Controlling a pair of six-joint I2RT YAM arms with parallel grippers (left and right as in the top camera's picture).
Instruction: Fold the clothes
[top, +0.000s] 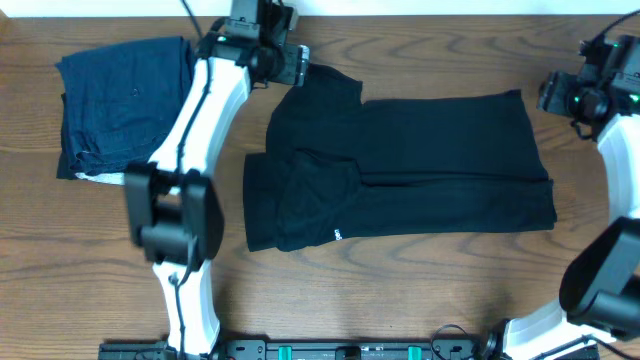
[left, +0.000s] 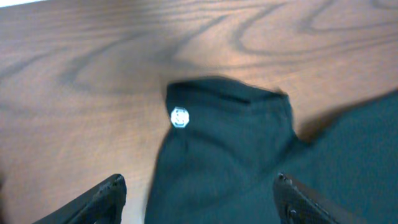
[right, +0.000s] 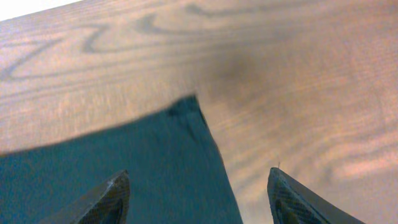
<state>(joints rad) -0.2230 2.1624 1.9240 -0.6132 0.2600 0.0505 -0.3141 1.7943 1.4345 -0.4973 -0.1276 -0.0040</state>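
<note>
The clothes, a black T-shirt (top: 420, 170), lie flat mid-table with the lower part folded up and a small white tag (top: 338, 236) near the front-left. My left gripper (top: 300, 66) hovers open at the shirt's back-left sleeve (top: 332, 88). In the left wrist view that sleeve (left: 230, 149), with a round white mark (left: 179, 117), lies below the spread left gripper (left: 199, 190), and nothing is held. My right gripper (top: 556, 96) stands open just off the shirt's back-right corner (top: 515, 98). In the right wrist view the corner (right: 186, 106) lies on the table below and beyond the open fingers of the right gripper (right: 198, 186), ungripped.
A stack of dark navy folded garments (top: 125, 100) with a white layer (top: 100, 178) beneath lies at the back left. Bare wooden table (top: 420, 290) runs along the front of the shirt. The left arm (top: 195, 130) stretches between the stack and the shirt.
</note>
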